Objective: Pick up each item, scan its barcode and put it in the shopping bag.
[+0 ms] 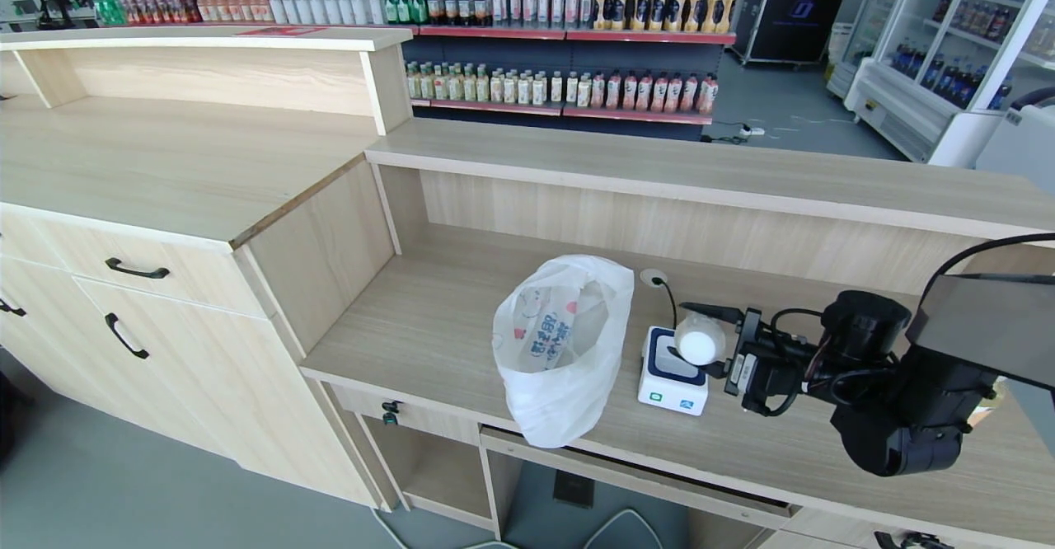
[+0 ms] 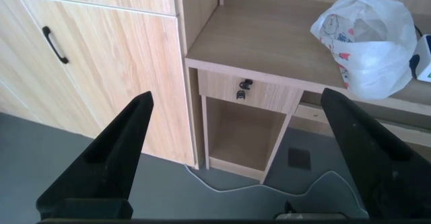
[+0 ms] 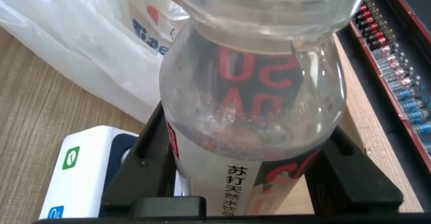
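Observation:
My right gripper (image 1: pixel 702 341) is shut on a clear bottle (image 1: pixel 700 340) with red print, holding it just over the white barcode scanner (image 1: pixel 672 382) on the counter. In the right wrist view the bottle (image 3: pixel 252 109) sits between the black fingers (image 3: pixel 145 160), with the scanner (image 3: pixel 84 167) below it and the bag (image 3: pixel 81 42) beyond. The white shopping bag (image 1: pixel 563 344) stands open immediately left of the scanner. My left gripper (image 2: pixel 236 157) hangs open, high in front of the counter, over the grey floor, with the bag (image 2: pixel 367 39) far off on the desk.
The wooden counter (image 1: pixel 429 318) has a raised back ledge (image 1: pixel 700 170) and a taller cabinet (image 1: pixel 165 170) to the left. A cable runs from the scanner to a grommet (image 1: pixel 654 277). Shelves of drink bottles (image 1: pixel 560 46) and fridges (image 1: pixel 948 46) stand behind.

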Controlling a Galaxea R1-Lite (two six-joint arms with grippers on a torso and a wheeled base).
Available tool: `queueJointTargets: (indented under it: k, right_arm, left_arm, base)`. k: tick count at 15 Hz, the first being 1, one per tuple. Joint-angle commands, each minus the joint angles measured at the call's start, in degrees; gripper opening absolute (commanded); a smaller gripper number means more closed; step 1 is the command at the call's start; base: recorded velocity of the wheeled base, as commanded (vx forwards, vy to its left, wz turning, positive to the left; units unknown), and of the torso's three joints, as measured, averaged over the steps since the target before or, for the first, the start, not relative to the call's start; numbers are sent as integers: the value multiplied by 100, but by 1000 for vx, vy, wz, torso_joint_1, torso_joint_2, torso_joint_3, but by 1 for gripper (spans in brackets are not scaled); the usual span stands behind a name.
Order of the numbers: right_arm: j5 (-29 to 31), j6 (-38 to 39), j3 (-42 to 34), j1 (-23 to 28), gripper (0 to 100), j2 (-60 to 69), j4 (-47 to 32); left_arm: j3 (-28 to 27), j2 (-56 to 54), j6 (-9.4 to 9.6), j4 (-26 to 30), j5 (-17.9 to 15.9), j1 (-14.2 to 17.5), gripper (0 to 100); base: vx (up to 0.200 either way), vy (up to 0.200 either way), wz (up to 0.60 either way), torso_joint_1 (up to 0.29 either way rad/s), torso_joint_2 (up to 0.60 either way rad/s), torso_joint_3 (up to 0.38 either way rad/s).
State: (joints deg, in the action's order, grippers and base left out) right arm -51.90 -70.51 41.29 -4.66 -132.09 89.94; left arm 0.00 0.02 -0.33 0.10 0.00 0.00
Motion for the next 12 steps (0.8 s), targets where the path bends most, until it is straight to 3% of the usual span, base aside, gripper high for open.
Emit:
queueJointTargets:
  k: [1, 12]
  right_arm:
    - [-5, 64, 90, -27, 0, -116, 6]
    - [4, 433, 907, -229, 0, -625, 6]
  left_arm:
    - [0, -2, -2, -1, 0, 0, 100]
    - [0, -2, -2, -1, 0, 0, 100]
  base:
    - [0, 0, 0, 0, 0, 0]
    - [0, 0, 0, 0, 0, 0]
